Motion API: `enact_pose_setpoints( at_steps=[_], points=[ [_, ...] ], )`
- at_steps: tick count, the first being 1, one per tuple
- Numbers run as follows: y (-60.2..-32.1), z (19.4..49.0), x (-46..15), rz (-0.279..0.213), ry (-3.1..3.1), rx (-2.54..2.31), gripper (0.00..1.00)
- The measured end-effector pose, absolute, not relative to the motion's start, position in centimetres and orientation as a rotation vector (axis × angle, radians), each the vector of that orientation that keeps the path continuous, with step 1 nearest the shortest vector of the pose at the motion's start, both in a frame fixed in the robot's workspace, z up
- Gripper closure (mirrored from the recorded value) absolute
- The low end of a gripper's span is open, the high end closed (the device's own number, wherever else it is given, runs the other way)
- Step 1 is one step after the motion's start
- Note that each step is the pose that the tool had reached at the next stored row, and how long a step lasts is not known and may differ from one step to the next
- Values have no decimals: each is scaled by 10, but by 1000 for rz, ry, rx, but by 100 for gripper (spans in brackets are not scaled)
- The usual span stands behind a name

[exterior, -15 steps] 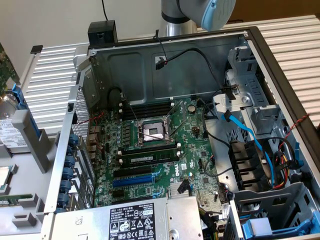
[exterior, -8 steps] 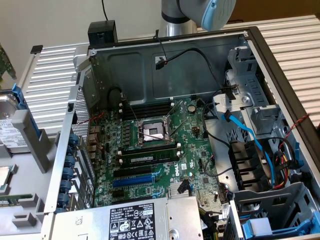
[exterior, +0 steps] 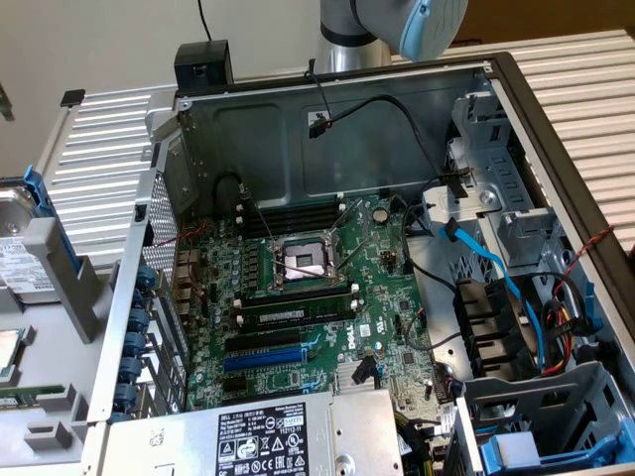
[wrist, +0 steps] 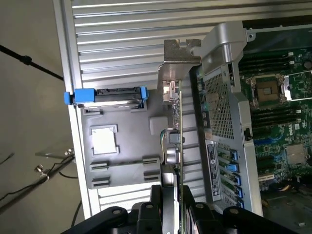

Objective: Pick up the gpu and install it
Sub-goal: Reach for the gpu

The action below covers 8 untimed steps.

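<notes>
- Case (exterior: 298, 129) lies open, with the motherboard (exterior: 382, 288) inside.
- Gpu (wrist: 176, 117) is held edge-on outside the case, just beside its rear panel, over a grey tray (wrist: 122, 156).
- Gripper (wrist: 178, 209) jaws are narrow, clamped on the gpu.

Silver-grey arm (exterior: 342, 45) with a pale blue joint cap (exterior: 435, 28); black tool (wrist: 174, 200).

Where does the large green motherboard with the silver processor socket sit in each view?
Exterior view: the large green motherboard lies on the floor of the open grey metal computer case, mid-picture.
Wrist view: the motherboard lies inside the case beyond the perforated grey rear wall, past the gpu clamped edge-on in the gripper.
Shared landmark: the square silver processor socket on the board.
</notes>
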<state>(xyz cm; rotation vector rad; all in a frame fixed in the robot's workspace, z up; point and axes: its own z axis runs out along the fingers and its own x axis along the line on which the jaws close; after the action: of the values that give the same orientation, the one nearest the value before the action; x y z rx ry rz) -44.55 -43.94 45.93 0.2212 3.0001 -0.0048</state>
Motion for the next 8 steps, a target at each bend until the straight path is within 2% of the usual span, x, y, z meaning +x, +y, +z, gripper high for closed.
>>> enact_pose_setpoints(
  at_steps=[8],
  points=[
    [-441, 490, -446, -3, 3003, 198, 73]
  ],
)
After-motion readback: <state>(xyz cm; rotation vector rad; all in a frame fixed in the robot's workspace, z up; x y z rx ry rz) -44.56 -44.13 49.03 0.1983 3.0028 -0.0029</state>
